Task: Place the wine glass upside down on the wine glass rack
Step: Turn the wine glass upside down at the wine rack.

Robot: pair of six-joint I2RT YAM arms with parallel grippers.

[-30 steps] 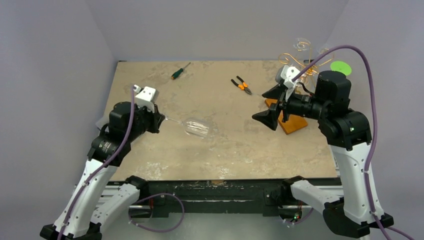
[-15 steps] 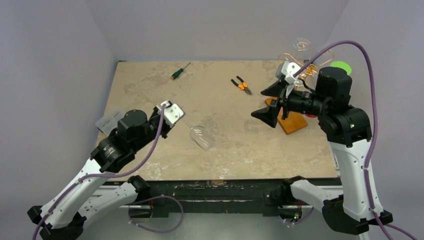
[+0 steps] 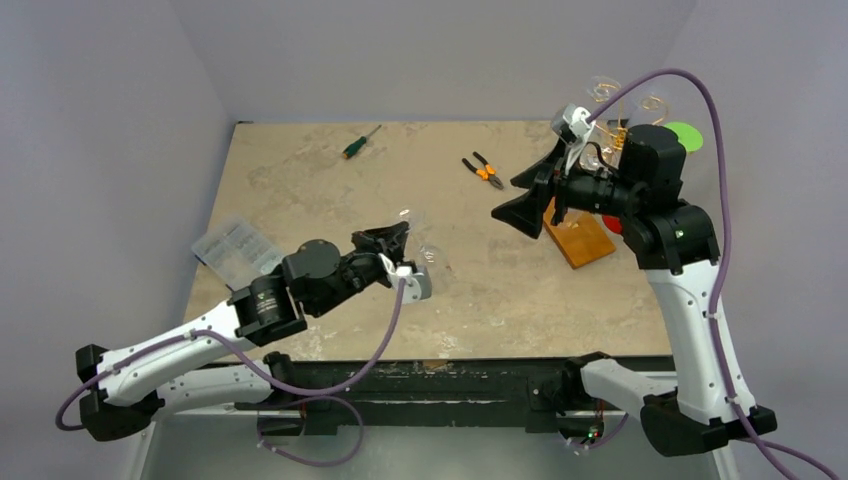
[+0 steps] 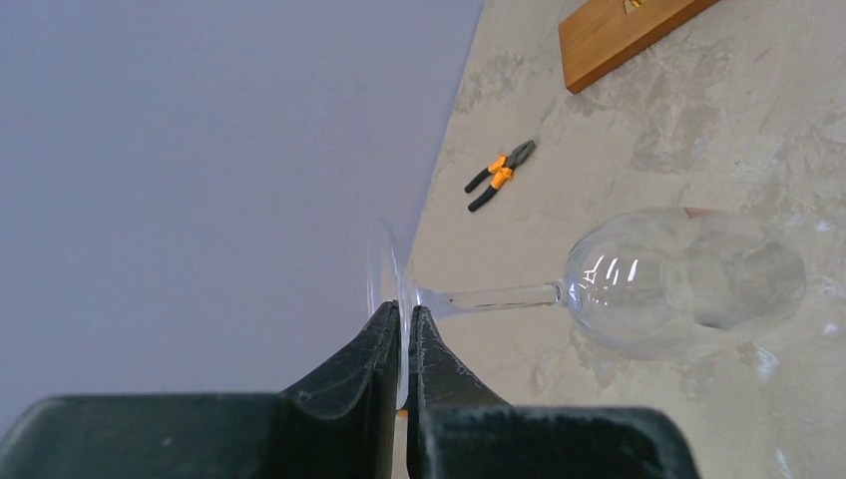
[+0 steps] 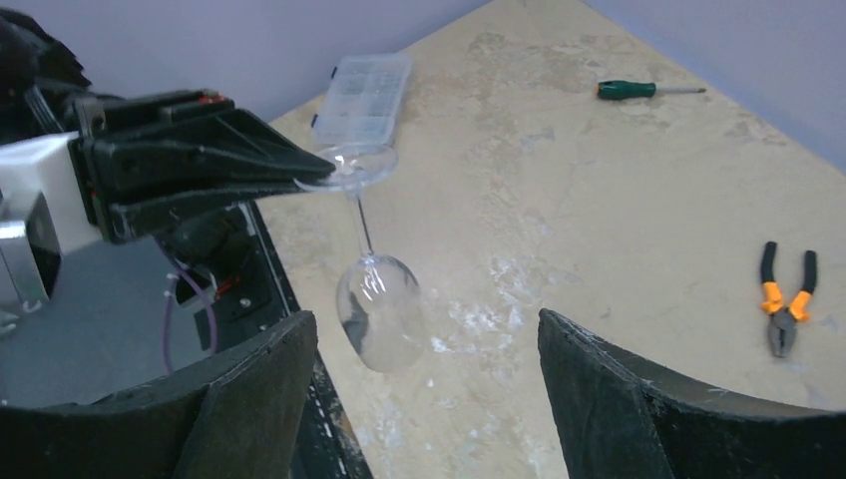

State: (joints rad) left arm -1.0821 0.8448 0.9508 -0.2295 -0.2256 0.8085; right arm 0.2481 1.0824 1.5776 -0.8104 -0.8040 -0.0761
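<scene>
Both arms (image 3: 170, 350) show white links (image 3: 695, 330), black joints (image 3: 310, 268), black gripper fingers (image 3: 515, 213), purple cables (image 3: 672, 72).

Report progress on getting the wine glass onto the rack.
Done: the left gripper is shut on the foot of the wine glass, which hangs bowl-down. In hand: the carry across to the right gripper, which stands open to take over the glass. Left: hooking the foot into a wire arm and letting go.
</scene>
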